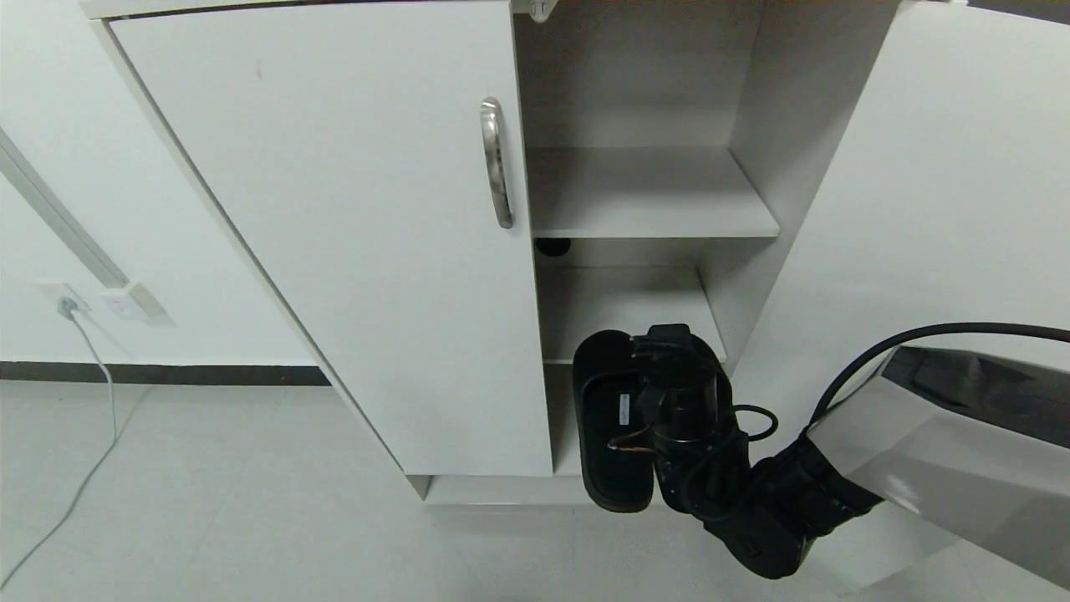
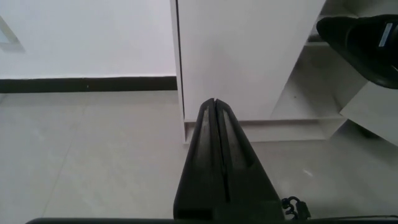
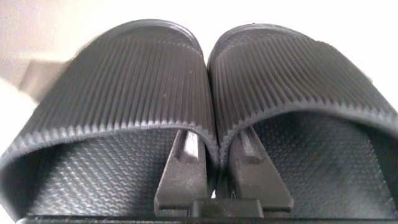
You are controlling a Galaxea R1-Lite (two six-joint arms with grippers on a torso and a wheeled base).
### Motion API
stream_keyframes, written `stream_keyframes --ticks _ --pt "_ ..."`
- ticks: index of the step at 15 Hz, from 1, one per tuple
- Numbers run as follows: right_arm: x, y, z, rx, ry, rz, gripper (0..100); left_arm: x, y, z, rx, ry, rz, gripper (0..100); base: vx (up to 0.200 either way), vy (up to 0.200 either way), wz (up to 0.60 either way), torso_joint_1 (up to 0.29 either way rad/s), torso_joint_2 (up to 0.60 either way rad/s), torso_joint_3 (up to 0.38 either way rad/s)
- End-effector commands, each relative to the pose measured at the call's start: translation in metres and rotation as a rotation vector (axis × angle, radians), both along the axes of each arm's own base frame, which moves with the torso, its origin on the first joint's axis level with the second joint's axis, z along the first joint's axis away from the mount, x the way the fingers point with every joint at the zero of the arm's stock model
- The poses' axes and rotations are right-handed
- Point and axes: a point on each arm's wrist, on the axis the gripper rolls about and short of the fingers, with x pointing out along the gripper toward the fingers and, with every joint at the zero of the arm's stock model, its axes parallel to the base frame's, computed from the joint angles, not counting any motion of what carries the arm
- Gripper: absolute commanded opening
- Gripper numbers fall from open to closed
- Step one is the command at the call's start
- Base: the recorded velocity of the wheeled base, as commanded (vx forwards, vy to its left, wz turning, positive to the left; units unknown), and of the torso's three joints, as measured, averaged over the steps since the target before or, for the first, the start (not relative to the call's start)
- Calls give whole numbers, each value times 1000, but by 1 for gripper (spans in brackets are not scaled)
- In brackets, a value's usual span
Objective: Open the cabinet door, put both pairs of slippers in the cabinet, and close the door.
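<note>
Slippers (image 1: 608,418): black ribbed pair, side by side, right gripper (image 3: 217,149) clamped on their touching inner walls, one finger in each. Toes at the lower shelf (image 1: 619,305) front edge of the cabinet (image 1: 752,100). Right door (image 1: 945,184) open, left door (image 1: 351,234) closed. Left gripper (image 2: 214,109) clenched on nothing, low over the floor (image 2: 93,155).

black left tool (image 2: 214,109), black cable-looped right arm (image 1: 777,510).

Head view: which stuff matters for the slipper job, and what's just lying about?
Job: pair of black slippers, pinched in the right gripper; cabinet with its open right door; lower shelf.
Lying about: wall socket; grey cable.
</note>
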Motion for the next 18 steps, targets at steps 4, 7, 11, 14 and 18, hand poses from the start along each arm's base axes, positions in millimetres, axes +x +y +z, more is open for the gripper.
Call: stream_keyframes --ticks 4,7,11,14,18 --pt "1 0 -3 -2 5 0 0 0 0 0 0 1 1 0 200 0 0 4 4 1" --pt "7 3 -11 0 4 -5 0 0 0 0 0 1 0 0 0 0 0 0 0 0" --pt "35 7 -14 26 -39 -37 0 0 0 0 -2 -1 1 0 0 0 0 0 0 0" --pt "61 12 -14 22 -51 -45 0 0 0 0 -2 1 0 0 0 0 0 0 0 0" --pt "83 18 -7 37 -69 -47 0 0 0 0 -2 1 0 0 0 0 0 0 0 0"
